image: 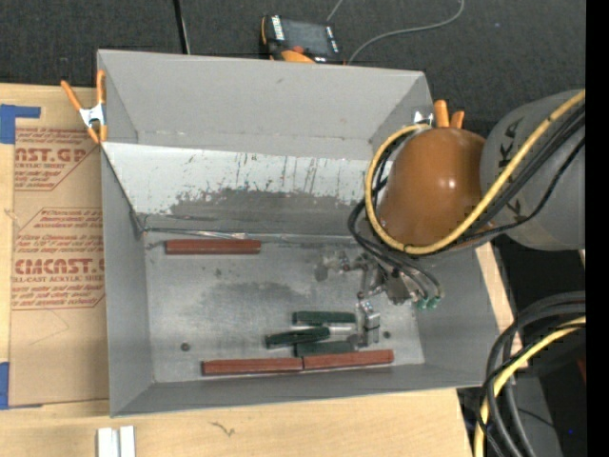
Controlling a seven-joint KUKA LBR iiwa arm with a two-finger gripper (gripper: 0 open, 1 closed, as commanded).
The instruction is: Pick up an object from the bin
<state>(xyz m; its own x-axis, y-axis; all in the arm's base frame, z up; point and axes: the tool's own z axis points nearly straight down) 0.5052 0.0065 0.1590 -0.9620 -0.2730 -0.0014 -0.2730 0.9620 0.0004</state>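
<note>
- While the gripper [367, 320] is hanging low in the bin [133, 284], its tip is sitting at the right end of the dark green sticks [309, 329], middle-front of the floor; whether the jaws are standing open or closed, I am not able to tell.
- Risk: the sticks are lying crossed and touching the brown bar [347, 358] just nearside, so a close may be catching two pieces, or only an end that is slipping free.
- Bin is holding little else: second brown bar [251, 367] lying along the near wall, third brown bar [212, 247] lying apart by the far wall.
</note>
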